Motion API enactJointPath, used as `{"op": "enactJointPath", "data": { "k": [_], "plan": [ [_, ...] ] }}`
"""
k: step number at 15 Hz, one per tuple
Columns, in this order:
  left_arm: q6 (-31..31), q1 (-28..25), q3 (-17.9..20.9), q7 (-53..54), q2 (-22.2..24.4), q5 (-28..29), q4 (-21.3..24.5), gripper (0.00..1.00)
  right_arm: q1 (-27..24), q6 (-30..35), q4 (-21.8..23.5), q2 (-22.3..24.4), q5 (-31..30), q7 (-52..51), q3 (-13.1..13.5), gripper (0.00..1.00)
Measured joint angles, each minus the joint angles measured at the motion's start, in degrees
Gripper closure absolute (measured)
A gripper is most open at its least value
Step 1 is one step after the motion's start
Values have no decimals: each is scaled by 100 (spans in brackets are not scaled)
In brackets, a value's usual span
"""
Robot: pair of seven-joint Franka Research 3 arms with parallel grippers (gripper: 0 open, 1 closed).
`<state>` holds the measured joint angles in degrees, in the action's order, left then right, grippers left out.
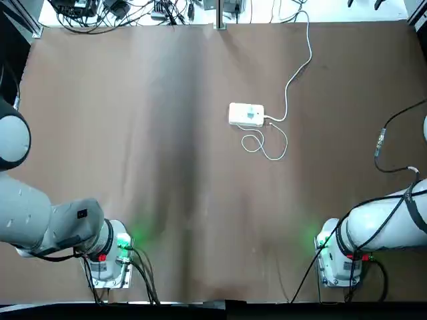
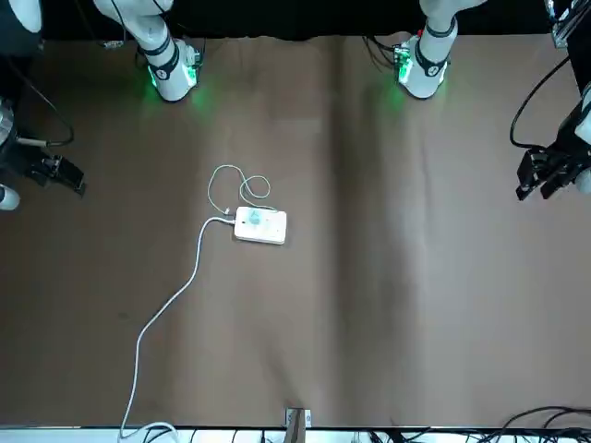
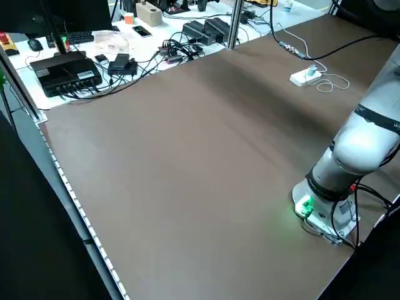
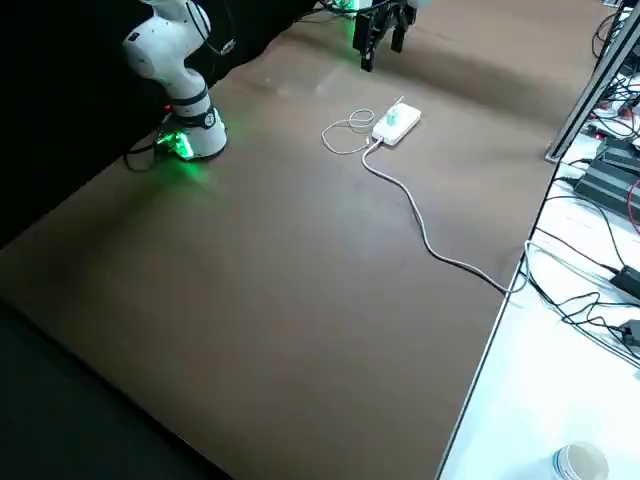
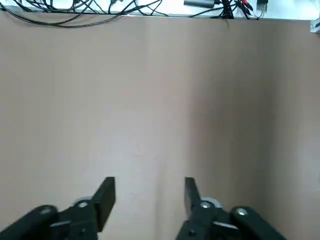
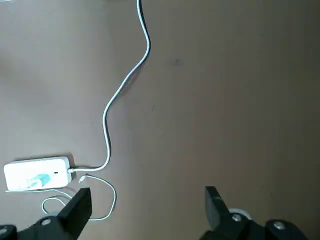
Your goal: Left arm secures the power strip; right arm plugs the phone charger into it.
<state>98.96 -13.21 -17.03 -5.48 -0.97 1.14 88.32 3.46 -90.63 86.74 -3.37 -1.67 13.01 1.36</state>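
A power strip [image 1: 246, 114] lies flat on the brown worktop [image 1: 200, 233], beyond the two arm bases and slightly to the right arm's side of centre, its thick white cord [image 1: 289, 87] running over the far edge. The teal phone charger [image 4: 392, 115] sits on the strip's upper face, apparently plugged into a socket, though I cannot tell whether it is fully seated. Its thin white cable [image 1: 285, 140] loops on the surface beside the strip, the loose connector [image 6: 82, 178] resting near the cord's entry.

My left tool [image 5: 150, 200] hangs over the left part of the worktop, its fingers spread and empty, well apart from the strip. My right tool [image 6: 149, 200] is raised on the opposite side, also open and holding nothing.

The plugging appears done, in my judgement. Nothing secures the strip now, and nothing seems to need it. All that may be left is a check of the charger's fit and parking both arms.
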Motion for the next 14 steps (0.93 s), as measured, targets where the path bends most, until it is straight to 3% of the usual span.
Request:
{"op": "enactJointPath", "data": {
  "k": [4, 8, 10, 13, 14],
  "plan": [
    [-5, -11, 4, 2, 3, 0, 1, 0, -58, 3, -1, 27, 173, -54, 10, 0],
    [-36, 53, 47, 2, 4, 0, 4, 0, -283, 31, -1, 28, 243, -611, 18, 0],
    [-141, 601, 555, -10, 8, 1, 4, 0, -328, 35, -2, 28, 269, -666, 20, 0],
    [-213, 1868, 1852, -11, 84, 1, 3, 0, -326, 43, -3, 28, 276, -667, -7, 0],
    [-238, 1987, 1998, -11, 127, 1, 4, 0, -324, 54, -3, 28, 278, -667, -16, 0]
  ]
}}
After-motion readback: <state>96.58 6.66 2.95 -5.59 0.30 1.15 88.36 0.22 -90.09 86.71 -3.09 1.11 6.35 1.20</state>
